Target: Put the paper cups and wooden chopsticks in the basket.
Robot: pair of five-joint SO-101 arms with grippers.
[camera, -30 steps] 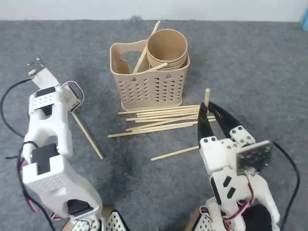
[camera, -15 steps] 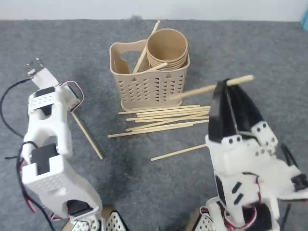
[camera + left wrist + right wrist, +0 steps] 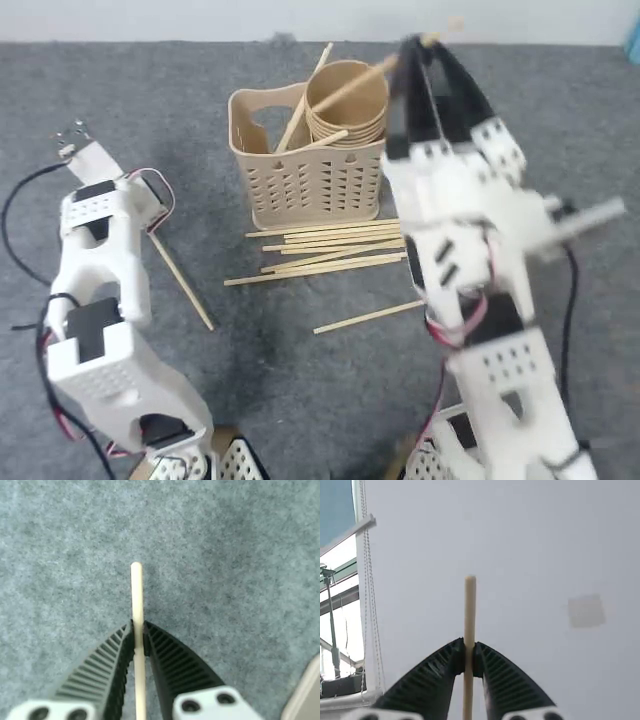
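The right pincer [image 3: 425,50] grips one chopstick [image 3: 360,80] over the paper cups [image 3: 347,95] in the basket [image 3: 310,190] near the desk's [image 3: 560,120] far edge, and the left pincer [image 3: 137,630] grips a second chopstick [image 3: 135,590] by the left edge.

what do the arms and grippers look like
The left arm and right arm have chunky white plastic shells with perforated panels and dark motor blocks between segments. Black cables and thin red wires trail along them. The left gripper and right gripper have black ribbed fingers tapering to a point, on white bases.
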